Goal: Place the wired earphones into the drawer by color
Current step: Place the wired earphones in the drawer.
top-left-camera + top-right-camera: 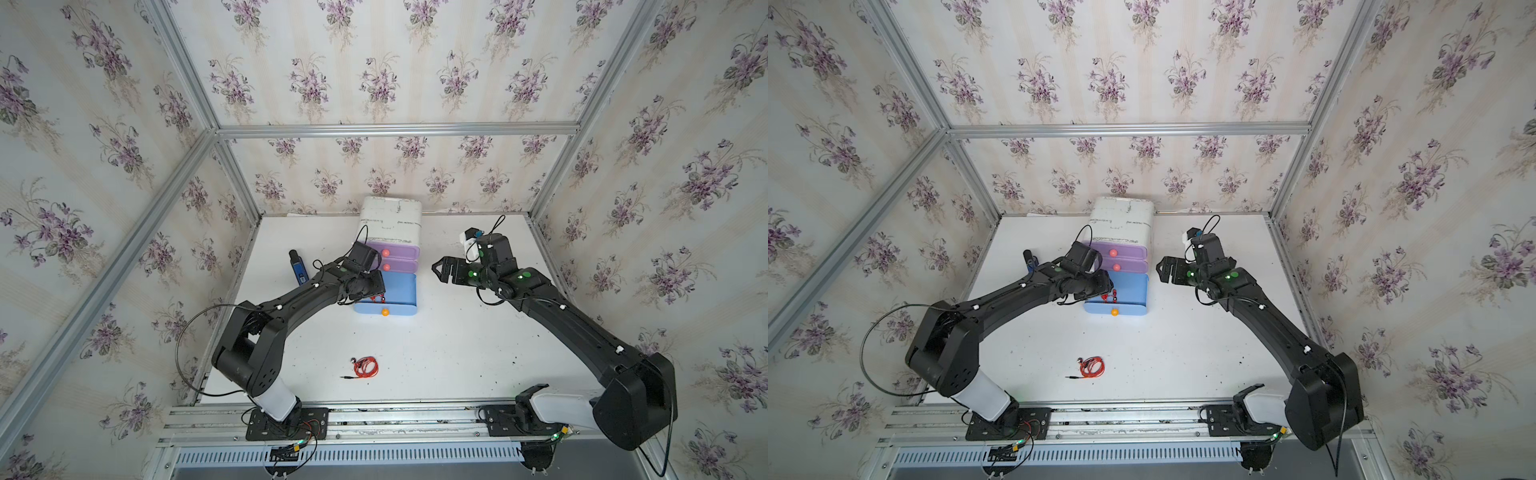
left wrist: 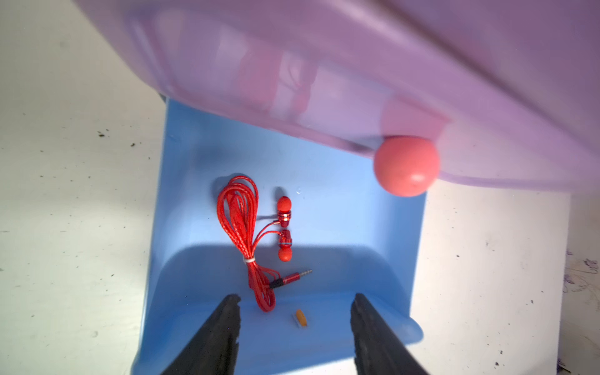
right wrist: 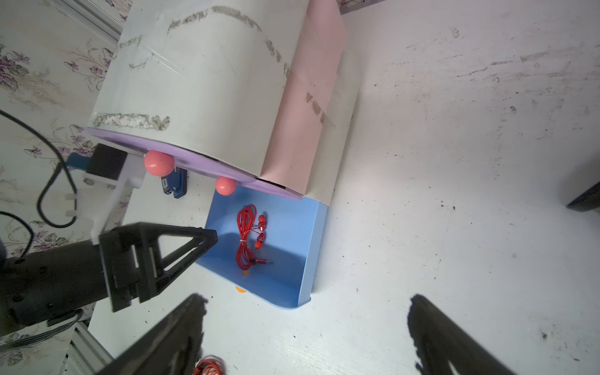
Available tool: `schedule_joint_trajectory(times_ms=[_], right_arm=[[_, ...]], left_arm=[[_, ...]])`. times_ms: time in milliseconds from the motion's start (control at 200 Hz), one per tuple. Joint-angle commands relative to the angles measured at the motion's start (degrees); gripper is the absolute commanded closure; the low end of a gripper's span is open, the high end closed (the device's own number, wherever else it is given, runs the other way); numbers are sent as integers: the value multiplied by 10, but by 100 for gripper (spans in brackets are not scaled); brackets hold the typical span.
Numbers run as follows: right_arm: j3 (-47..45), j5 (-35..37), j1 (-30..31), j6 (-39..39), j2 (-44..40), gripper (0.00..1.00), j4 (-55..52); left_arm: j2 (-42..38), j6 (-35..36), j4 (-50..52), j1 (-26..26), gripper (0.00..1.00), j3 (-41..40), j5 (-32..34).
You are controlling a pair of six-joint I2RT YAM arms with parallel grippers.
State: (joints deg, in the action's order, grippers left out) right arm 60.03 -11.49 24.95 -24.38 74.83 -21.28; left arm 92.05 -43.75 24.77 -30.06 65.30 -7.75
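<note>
1. A coil of red wired earphones (image 1: pixel 365 368) was seen loose on the white tabletop (image 1: pixel 457 353), at 6 o'clock of the drawer unit and well apart from it. Its jack plug lay outside the coil, so only a strand might be caught and the coil dragged open in a lift.
2. The left gripper (image 2: pixel 295 324) was found over the pulled-out blue plastic drawer (image 2: pixel 399 259), its jaws apart and holding nothing. A loop could be hooked on a finger if the arm were drawn back low.
3. A tied set of red earphones (image 2: pixel 250 240) was seen lying on the drawer floor, toward its 9 o'clock side. A bud riding up could be pinched when the drawer is shut.
4. The right gripper (image 1: pixel 440 270) was held at 3 o'clock of the drawer, jaws wide and empty. A clash of the arms was judged possible if both reached in.
5. The two closed purple drawers with pink ball knobs (image 1: pixel 399 257) stood just above and could be knocked by a wrist.
6. The tabletop was scuffed and speckled dark. A blue-and-black oblong gadget (image 1: pixel 298 266) lay at 9 o'clock of the unit.
7. Violet-flowered wallpaper (image 1: pixel 374 75) and an aluminium frame (image 1: pixel 395 129) were seen beyond, at 12 o'clock.
</note>
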Motion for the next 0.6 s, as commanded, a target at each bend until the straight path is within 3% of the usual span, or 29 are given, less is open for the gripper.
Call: schedule_joint_trajectory(times_ms=[0,270,415,500,595], right_arm=[[4,3,0,3,-1,0,-7],[5,-5,0,-1,-7,0,-4],[0,-45,1,-12,-9,0,5],[-3,-52,14,-20,-12,0,-1],[-8,-20,74,-30,-19,0,-15]], left_arm=[[-36,29,37,-4,35,-9,-18],[-226,139,158,-24,26,-98,-66],[-323,192,225,-39,17,-146,-112],[-355,195,263,-55,16,-162,-101],[-383,168,270,-85,16,-163,-71]])
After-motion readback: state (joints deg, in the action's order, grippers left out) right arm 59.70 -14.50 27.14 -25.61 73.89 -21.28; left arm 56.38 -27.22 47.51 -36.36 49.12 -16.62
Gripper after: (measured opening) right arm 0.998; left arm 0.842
